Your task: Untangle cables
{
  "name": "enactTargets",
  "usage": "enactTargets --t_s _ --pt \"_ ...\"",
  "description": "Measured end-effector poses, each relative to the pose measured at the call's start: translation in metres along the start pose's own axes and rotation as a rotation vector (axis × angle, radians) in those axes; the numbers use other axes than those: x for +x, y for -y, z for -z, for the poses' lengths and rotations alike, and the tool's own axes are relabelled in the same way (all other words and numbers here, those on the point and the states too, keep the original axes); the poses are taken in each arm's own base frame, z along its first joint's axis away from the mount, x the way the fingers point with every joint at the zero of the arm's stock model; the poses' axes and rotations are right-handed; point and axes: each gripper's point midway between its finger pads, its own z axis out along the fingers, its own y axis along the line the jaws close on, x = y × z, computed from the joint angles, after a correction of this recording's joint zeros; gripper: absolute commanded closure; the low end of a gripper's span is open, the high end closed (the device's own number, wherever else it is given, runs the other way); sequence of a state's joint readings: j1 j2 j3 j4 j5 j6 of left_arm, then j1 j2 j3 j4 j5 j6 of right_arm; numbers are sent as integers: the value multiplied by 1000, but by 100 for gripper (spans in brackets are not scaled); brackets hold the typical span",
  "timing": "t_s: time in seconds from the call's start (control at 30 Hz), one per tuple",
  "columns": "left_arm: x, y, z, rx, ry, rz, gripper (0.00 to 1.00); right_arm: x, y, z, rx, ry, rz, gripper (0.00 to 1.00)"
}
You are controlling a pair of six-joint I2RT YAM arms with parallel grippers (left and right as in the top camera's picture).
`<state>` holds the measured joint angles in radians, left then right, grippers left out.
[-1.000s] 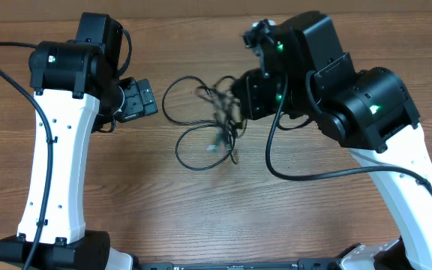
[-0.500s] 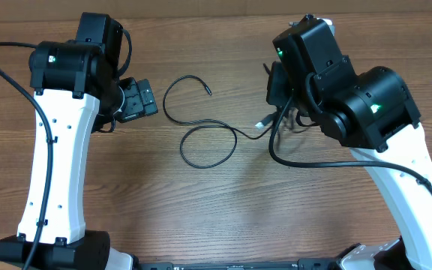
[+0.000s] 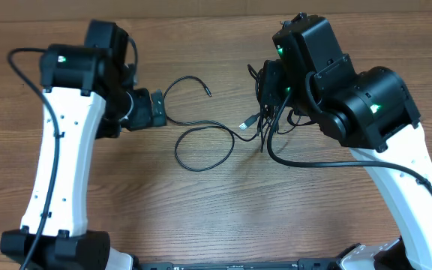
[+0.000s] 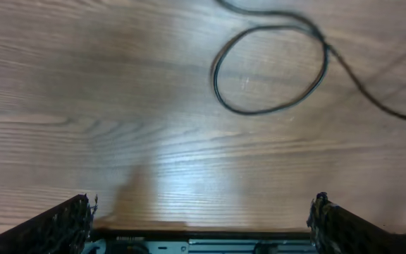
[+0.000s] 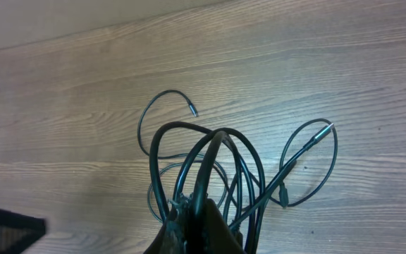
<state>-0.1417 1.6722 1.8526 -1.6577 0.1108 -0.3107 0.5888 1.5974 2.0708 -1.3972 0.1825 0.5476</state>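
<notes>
Dangling cables point(image 5: 220, 132), one bunch, right pincer point(image 5: 192, 222)

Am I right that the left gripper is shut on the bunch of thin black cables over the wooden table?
Not quite: it is the right gripper that is shut on the bunch of thin black cables over the wooden table, as the right wrist view shows.
</notes>
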Motion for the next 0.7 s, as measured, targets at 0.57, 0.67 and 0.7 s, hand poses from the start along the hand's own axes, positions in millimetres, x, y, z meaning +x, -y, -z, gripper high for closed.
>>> enactTargets --t_s 0.57,0.67,0.7 --pt "20 24 -136 25 -96 -60 17 -1 -1 0 -5 2 -3 96" --pt "17 23 -149 28 -73 -35 22 -1 -1 0 -6 3 -3 96" --pt "16 23 -154 31 -64 -26 22 -1 -1 0 -6 4 -3 96"
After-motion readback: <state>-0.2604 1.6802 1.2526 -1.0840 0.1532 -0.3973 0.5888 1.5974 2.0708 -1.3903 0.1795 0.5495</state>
